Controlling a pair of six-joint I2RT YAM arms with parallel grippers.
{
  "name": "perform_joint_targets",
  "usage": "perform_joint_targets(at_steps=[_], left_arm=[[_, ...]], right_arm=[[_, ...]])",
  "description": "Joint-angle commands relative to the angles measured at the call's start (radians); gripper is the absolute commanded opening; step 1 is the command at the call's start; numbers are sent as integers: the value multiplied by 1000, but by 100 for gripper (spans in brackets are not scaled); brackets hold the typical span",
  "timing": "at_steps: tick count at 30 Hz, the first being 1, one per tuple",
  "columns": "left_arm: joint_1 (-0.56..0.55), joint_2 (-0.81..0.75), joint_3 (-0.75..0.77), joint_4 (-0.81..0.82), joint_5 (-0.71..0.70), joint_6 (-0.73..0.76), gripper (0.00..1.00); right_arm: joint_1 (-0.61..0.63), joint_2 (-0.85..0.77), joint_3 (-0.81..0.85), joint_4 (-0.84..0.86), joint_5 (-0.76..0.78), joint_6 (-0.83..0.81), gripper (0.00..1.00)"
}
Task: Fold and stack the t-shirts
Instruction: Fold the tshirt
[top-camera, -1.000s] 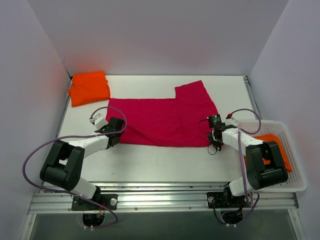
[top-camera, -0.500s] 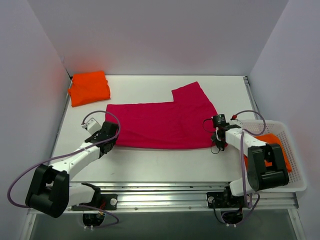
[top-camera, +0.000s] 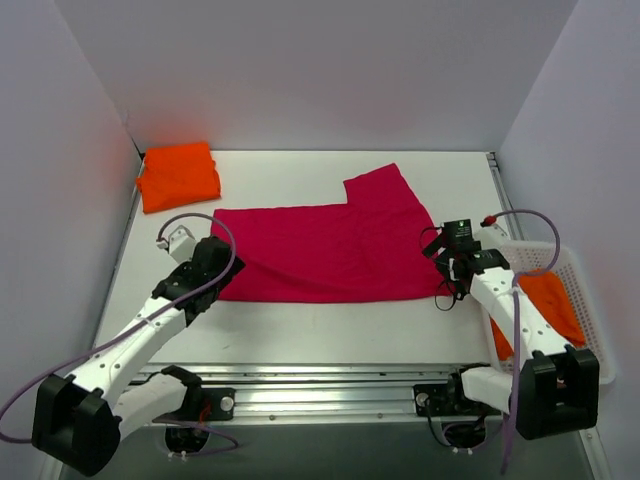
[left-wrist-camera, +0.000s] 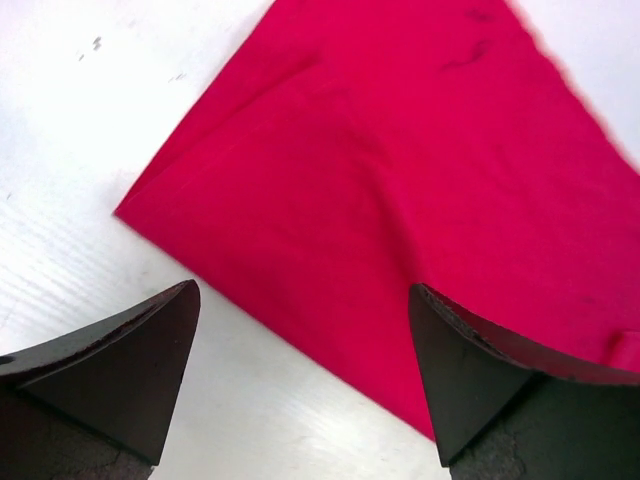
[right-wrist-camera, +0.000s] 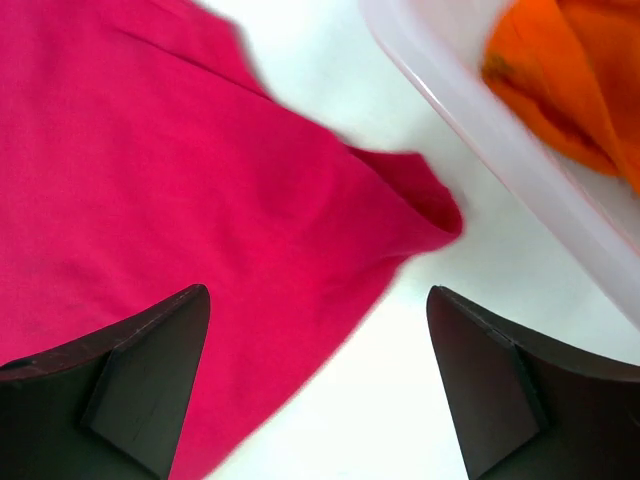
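1. At 10 o'clock on the table (top-camera: 330, 335), folded shirt (top-camera: 178, 176): orange, lying alone, well apart from both arms. It is probably the base of the stack.
2. At 8 o'clock, left gripper (left-wrist-camera: 302, 300): fingers spread wide and empty, over the near left corner of the pink shirt (top-camera: 330, 250). Risk: a shallow pinch may catch only the top layer, so the fold would open.
3. At centre, pink shirt: flat, with one sleeve jutting toward 1 o'clock. Risk: unequal pulls by the two arms would skew the next fold.
4. At 4 o'clock, right gripper (right-wrist-camera: 318, 292): fingers spread wide and empty, above the curled right corner. Risk: the basket (right-wrist-camera: 470, 105) stands near, and a low approach may strike its wall.
5. At 4 o'clock, basket: holds a loose orange shirt (top-camera: 548, 298); nothing else can be seen inside.
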Motion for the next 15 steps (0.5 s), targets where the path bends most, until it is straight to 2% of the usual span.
perform_joint_targets(at_steps=[1,3,4,5,6,7,8,9,10,15], left_arm=[[6,-24,101,63,21,84,94],[10,6,135,152,21,122,94],[17,48,152,181,31,173,94],[27,73,190,214,41,198,94],[36,104,216,243,44,216,94],[50,165,249,245,54,244,94],[63,193,311,245,67,258,94],[84,223,338,258,68,270,94],[102,278,362,271,88,300,94],[207,441,581,301,306,412,94]], right_arm=[[14,-49,119,9,18,-37,85],[20,-5,180,85,-51,-86,85],[20,29,220,121,-85,-170,85],[21,129,278,104,-102,-203,83],[21,190,350,50,-63,-211,77],[20,258,519,-84,-26,-205,66],[20,382,603,-137,12,-194,55],[20,430,675,-175,66,-192,53],[18,475,775,-194,76,-195,54],[18,684,920,23,-113,-397,61]])
